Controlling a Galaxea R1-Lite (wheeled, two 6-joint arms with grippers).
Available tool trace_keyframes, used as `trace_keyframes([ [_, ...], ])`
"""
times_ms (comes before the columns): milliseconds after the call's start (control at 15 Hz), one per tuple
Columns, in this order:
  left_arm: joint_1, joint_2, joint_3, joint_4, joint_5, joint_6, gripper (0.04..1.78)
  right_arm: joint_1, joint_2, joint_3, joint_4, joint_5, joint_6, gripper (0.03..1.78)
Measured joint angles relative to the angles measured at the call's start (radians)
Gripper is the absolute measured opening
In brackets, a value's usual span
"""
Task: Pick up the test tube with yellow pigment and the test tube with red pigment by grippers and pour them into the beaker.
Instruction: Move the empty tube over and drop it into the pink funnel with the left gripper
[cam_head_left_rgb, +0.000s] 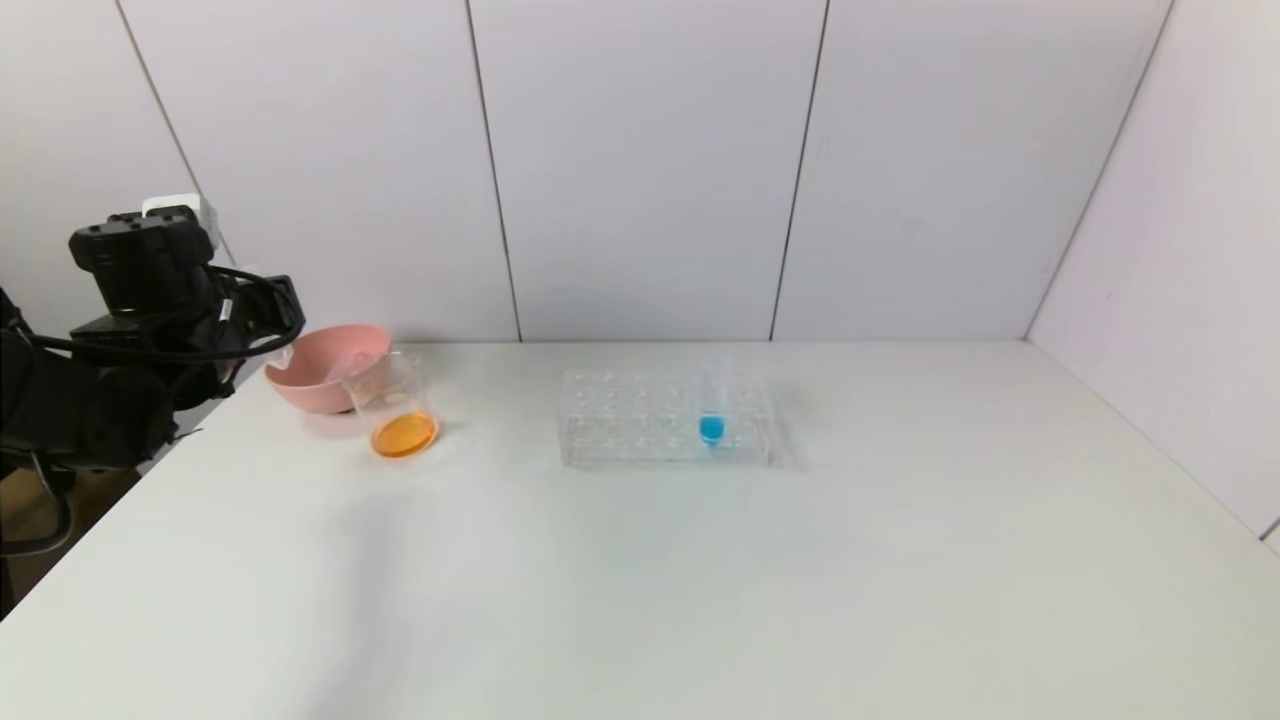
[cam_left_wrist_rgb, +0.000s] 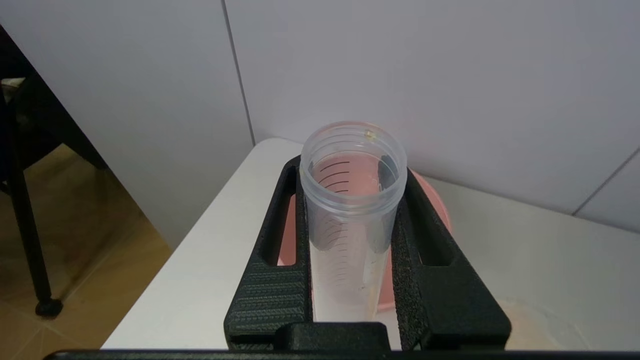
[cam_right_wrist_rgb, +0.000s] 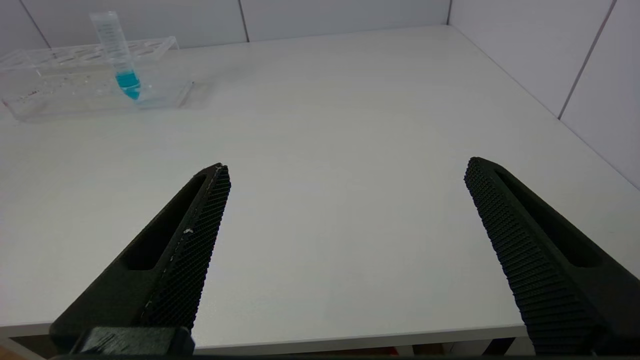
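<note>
My left gripper is at the table's far left, beside the pink bowl. It is shut on a clear graduated test tube, held mouth up over the bowl's edge. The tube looks empty, with only a small yellow speck at its rim. No tube with yellow or red liquid shows anywhere. The glass beaker stands right of the bowl with orange liquid in its bottom. My right gripper is open and empty over the table's near edge, out of the head view.
A clear many-holed rack stands mid-table with one tube of blue liquid upright in it; both also show in the right wrist view, the rack and the blue tube. Walls close the back and right sides.
</note>
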Motion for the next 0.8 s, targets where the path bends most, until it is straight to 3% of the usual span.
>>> trace_keyframes([
  [133,-0.001,0.074,-0.036,-0.060,0.008,0.000,0.46,0.000,0.000,0.000,0.000,0.000,0.000,1.71],
  [467,0.006,0.237,-0.203,-0.037,0.010,0.038,0.46,0.000,0.000,0.000,0.000,0.000,0.000,1.71],
  [800,0.005,0.299,-0.242,-0.036,0.016,0.046,0.49,0.000,0.000,0.000,0.000,0.000,0.000,1.71],
])
